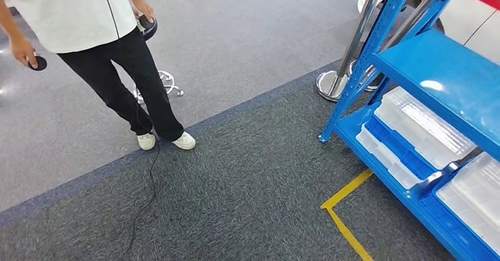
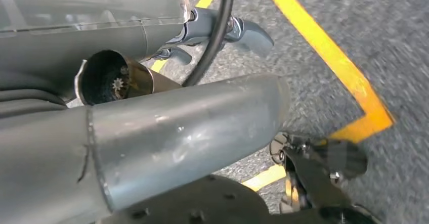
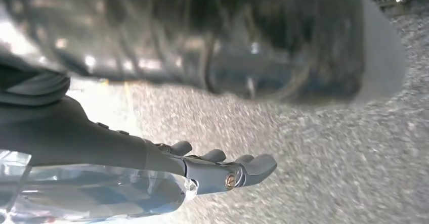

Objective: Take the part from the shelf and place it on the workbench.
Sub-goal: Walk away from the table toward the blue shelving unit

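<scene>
A blue metal shelf [image 1: 439, 66] stands at the right of the head view. Its lower level carries clear lidded bins [image 1: 421, 125] [image 1: 471, 199] set in blue trays; what lies inside them cannot be made out. My left hand [image 2: 222, 29] hangs over grey carpet with its fingers stretched out and nothing in them. My right hand [image 3: 217, 171] also hangs above the carpet, fingers straight and apart, holding nothing.
A person [image 1: 118, 66] stands at the left on the carpet, a dark round object in each hand. A thin cable [image 1: 150, 178] trails across the floor. Yellow floor tape [image 1: 345, 205] marks a corner by the shelf. A chrome post base [image 1: 330, 84] stands behind the shelf leg.
</scene>
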You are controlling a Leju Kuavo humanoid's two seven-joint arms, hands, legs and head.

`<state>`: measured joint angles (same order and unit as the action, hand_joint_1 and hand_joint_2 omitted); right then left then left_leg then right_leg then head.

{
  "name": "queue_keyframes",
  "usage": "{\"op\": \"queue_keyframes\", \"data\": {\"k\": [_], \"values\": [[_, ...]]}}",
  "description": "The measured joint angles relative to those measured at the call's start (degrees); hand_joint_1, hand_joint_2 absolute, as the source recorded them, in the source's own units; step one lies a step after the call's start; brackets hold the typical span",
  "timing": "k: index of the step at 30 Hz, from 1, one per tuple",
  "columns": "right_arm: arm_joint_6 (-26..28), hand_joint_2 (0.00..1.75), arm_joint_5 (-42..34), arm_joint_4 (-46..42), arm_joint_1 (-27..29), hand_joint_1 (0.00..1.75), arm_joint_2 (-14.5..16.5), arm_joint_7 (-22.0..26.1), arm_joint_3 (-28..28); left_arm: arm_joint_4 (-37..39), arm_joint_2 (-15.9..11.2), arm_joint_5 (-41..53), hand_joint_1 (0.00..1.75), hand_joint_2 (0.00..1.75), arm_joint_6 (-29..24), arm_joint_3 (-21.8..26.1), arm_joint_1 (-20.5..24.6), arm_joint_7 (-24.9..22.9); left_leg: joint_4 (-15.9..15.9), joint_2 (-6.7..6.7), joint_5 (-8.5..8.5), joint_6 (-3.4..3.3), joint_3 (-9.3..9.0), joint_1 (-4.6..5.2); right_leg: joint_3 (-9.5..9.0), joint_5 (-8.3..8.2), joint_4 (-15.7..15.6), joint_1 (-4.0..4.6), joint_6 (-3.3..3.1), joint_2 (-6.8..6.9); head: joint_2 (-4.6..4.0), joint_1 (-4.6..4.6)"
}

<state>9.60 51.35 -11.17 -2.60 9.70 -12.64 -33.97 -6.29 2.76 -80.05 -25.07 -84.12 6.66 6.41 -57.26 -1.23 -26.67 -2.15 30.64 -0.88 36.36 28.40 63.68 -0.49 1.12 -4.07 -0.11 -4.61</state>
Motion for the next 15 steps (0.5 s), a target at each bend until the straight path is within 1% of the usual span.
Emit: {"op": "queue_keyframes", "data": {"k": [1, 2, 3, 4, 5, 6, 7, 8, 9, 10, 11, 12, 13, 14, 15], "values": [[0.0, 0.00, 0.0, 0.0, -0.1, 0.00, 0.0, 0.0, 0.0, 0.0, 0.0, 0.0, 0.00, 0.00, 0.0, 0.0, -0.1, 0.0, 0.1, 0.87, 0.02, -0.18, 0.01, 0.09, 1.77, 2.04, 3.6, 0.03, 0.23, 1.85, 0.00, -0.09], [0.0, 0.00, 0.0, 0.0, -0.1, 0.00, 0.0, 0.0, 0.0, 0.0, 0.0, 0.0, 0.00, 0.00, 0.0, 0.0, -0.2, 0.0, 0.1, 1.81, -0.01, -0.24, 0.05, 0.15, 3.62, 3.79, 7.4, -0.09, 0.47, 2.84, 0.00, -0.12], [0.0, 0.00, 0.0, 0.0, -0.1, 0.00, 0.0, 0.0, 0.0, 0.0, 0.0, 0.0, 0.00, 0.00, 0.1, 0.1, -0.3, 0.0, 0.1, 2.74, -0.07, -0.23, 0.08, 0.19, 4.98, 4.75, 10.3, -0.26, 0.70, 3.33, 0.00, -0.12], [0.0, 0.00, 0.0, 0.0, -0.1, 0.00, 0.0, 0.0, 0.0, 0.0, 0.0, 0.0, 0.00, 0.00, 0.1, 0.1, -0.3, -0.2, 0.1, 3.61, -0.15, -0.17, 0.07, 0.20, 5.35, 4.60, 11.2, -0.47, 0.91, 3.61, 0.00, -0.11], [0.0, 0.00, 0.1, 0.0, 0.0, 0.00, 0.0, 0.0, 0.0, 0.0, 0.0, 0.0, 0.00, 0.00, 0.1, 0.1, -0.3, -0.5, 0.0, 4.37, -0.25, -0.05, 0.01, 0.17, 4.45, 3.36, 9.7, -0.66, 1.07, 3.94, 0.00, -0.12], [0.0, 0.00, 0.1, 0.0, 0.1, 0.00, 0.0, 0.0, 0.0, 0.0, 0.0, 0.0, 0.00, 0.00, 0.1, 0.1, -0.2, -0.8, 0.0, 5.06, -0.39, 0.13, -0.10, 0.14, 2.48, 1.49, 6.2, -0.80, 1.16, 4.55, 0.00, -0.12], [0.0, 0.00, 0.1, 0.0, 0.1, 0.00, -0.1, 0.0, 0.0, 0.0, 0.1, 0.1, 0.00, 0.00, 0.2, 0.1, -0.2, -1.2, -0.1, 5.67, -0.56, 0.38, -0.26, 0.15, 0.17, -0.15, 1.9, -0.84, 1.12, 5.77, 0.00, -0.12], [0.0, 0.00, 0.1, 0.0, 0.0, 0.00, -0.1, 0.1, 0.0, 0.0, 0.1, 0.1, 0.00, 0.00, 0.3, 0.1, -0.2, -1.7, -0.2, 6.23, -0.81, 0.75, -0.41, 0.25, -1.74, -1.33, -1.6, -0.75, 0.91, 6.82, 0.00, -0.11], [0.0, 0.00, 0.1, 0.0, -0.1, 0.00, -0.1, 0.2, 0.0, 0.0, 0.1, 0.2, 0.00, 0.00, 0.3, 0.1, -0.2, -2.0, -0.3, 6.67, -1.06, 1.14, -0.54, 0.35, -2.91, -1.86, -3.8, -0.59, 0.57, 7.57, 0.00, -0.08], [0.0, 0.00, 0.1, 0.0, -0.1, 0.00, -0.1, 0.2, 0.0, 0.0, 0.1, 0.2, 0.00, 0.00, 0.4, 0.1, -0.2, -2.3, -0.3, 7.09, -1.28, 1.55, -0.72, 0.46, -3.29, -1.81, -4.7, -0.40, 0.17, 7.86, 0.00, -0.07], [0.0, 0.00, 0.2, 0.0, -0.1, 0.00, -0.1, 0.2, 0.0, 0.0, 0.2, 0.2, 0.00, 0.00, 0.4, 0.1, -0.1, -2.4, -0.3, 7.54, -1.46, 1.94, -0.99, 0.50, -3.27, -1.77, -4.6, -0.21, -0.22, 7.35, 0.00, -0.06], [0.0, 0.00, 0.2, 0.0, 0.0, 0.00, -0.1, 0.1, 0.0, 0.0, 0.3, 0.2, 0.00, 0.00, 0.4, 0.1, 0.0, -2.3, -0.2, 7.98, -1.58, 2.31, -1.28, 0.44, -3.32, -1.78, -4.7, -0.21, -0.63, 6.74, 0.00, -0.06], [0.0, 0.00, 0.2, 0.0, 0.0, 0.00, -0.1, -0.1, 0.0, 0.0, 0.3, 0.2, 0.00, 0.00, 0.3, 0.1, 0.1, -2.0, -0.4, 7.78, -1.90, 2.66, -1.49, 0.30, -3.41, -1.87, -4.8, -0.27, -1.01, 6.14, 0.00, -0.06], [0.1, 0.00, 0.2, 0.0, 0.1, 0.00, -0.2, -0.4, -0.1, 0.0, 0.4, 0.3, 0.00, 0.00, 0.2, 0.1, 0.1, -1.6, -1.4, 6.78, -2.69, 2.94, -1.27, 0.14, -3.51, -2.02, -5.0, -0.38, -1.44, 5.57, 0.00, -0.03], [0.1, 0.00, 0.2, 0.0, 0.0, 0.00, -0.2, -0.6, -0.1, 0.0, 0.4, 0.3, 0.00, 0.00, 0.1, 0.1, 0.1, -1.2, -3.5, 5.35, -4.12, 3.17, -0.37, 0.01, -3.57, -2.19, -5.2, -0.54, -1.82, 4.98, 0.00, -0.01]]}}
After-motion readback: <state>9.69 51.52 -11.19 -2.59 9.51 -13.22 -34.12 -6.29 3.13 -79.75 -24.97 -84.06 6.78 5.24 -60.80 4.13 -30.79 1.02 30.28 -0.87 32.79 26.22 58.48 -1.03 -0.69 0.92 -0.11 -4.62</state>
